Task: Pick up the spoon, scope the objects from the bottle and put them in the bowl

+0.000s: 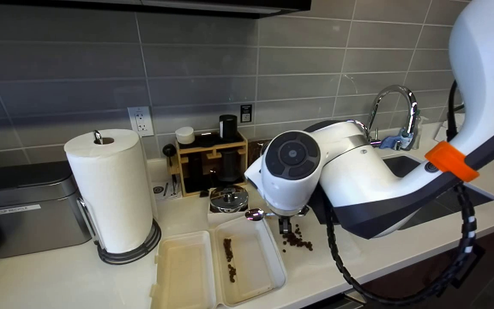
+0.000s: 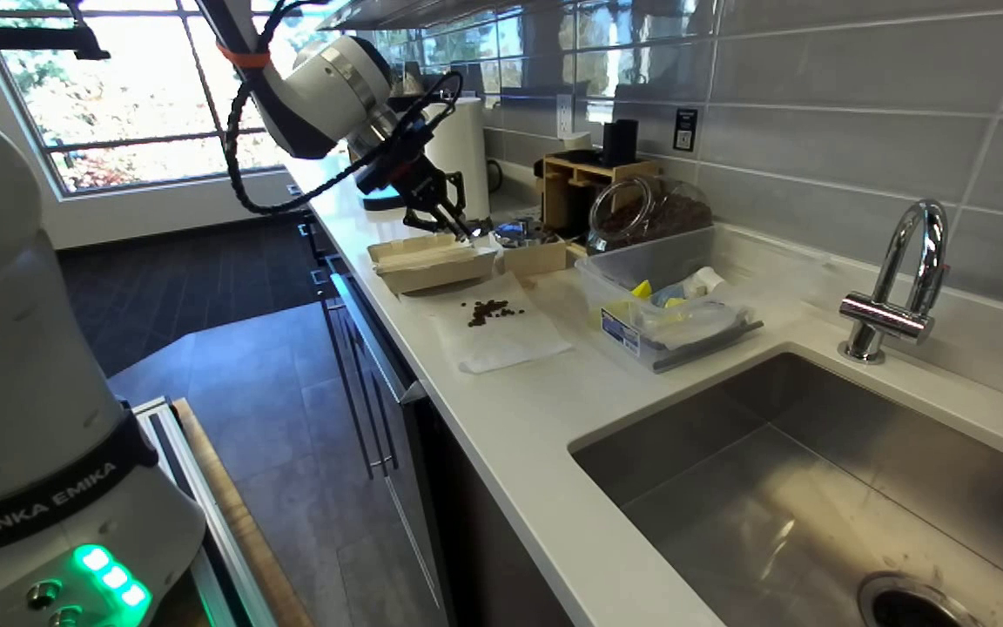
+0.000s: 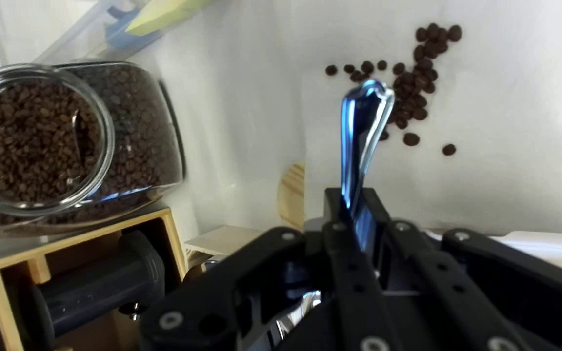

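Observation:
My gripper is shut on the spoon's handle. It also shows in an exterior view and the wrist view. The shiny metal spoon is held level, its bowl near the back edge of the open beige box; its handle points away in the wrist view. Several brown beans lie in the box. The bottle, a tilted open glass jar full of beans, lies at left in the wrist view and in an exterior view. No separate bowl shows.
Loose beans lie on a white paper sheet beside the box. A wooden organizer, a silver-lidded container and a paper towel roll stand nearby. A clear plastic bin stands between jar and sink.

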Available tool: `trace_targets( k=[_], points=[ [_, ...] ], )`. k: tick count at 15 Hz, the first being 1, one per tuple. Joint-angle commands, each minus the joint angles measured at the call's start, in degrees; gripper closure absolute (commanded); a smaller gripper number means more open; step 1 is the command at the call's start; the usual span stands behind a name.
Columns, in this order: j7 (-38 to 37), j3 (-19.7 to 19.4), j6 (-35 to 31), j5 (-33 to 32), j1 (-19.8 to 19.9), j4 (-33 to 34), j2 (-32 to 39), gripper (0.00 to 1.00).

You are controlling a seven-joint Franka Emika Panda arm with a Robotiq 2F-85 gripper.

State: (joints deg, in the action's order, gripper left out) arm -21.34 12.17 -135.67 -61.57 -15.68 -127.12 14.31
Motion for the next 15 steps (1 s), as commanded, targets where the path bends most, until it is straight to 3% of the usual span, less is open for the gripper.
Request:
trace_targets(
  k=[1, 5, 6, 10, 12, 13, 15],
  points=[
    [-2.11, -0.74, -10.07, 6.47, 3.71, -10.08, -7.15, 0.97],
    [-12.02, -3.82, -19.72, 4.79, 6.52, -20.81, -13.78, 0.97],
    [-7.51, -2.95, -15.25, 5.30, 5.21, -14.03, -8.48, 0.89],
    [-10.41, -3.79, -18.55, 5.14, 6.55, -19.37, -12.40, 0.89],
    [-10.75, -3.76, -18.55, 5.14, 6.52, -19.51, -12.76, 0.89],
    [-9.06, -3.76, -18.69, 6.14, 6.57, -17.85, -10.97, 0.97],
    [-7.35, -4.41, -21.24, 8.52, 7.43, -16.96, -9.18, 0.97]
  ],
)
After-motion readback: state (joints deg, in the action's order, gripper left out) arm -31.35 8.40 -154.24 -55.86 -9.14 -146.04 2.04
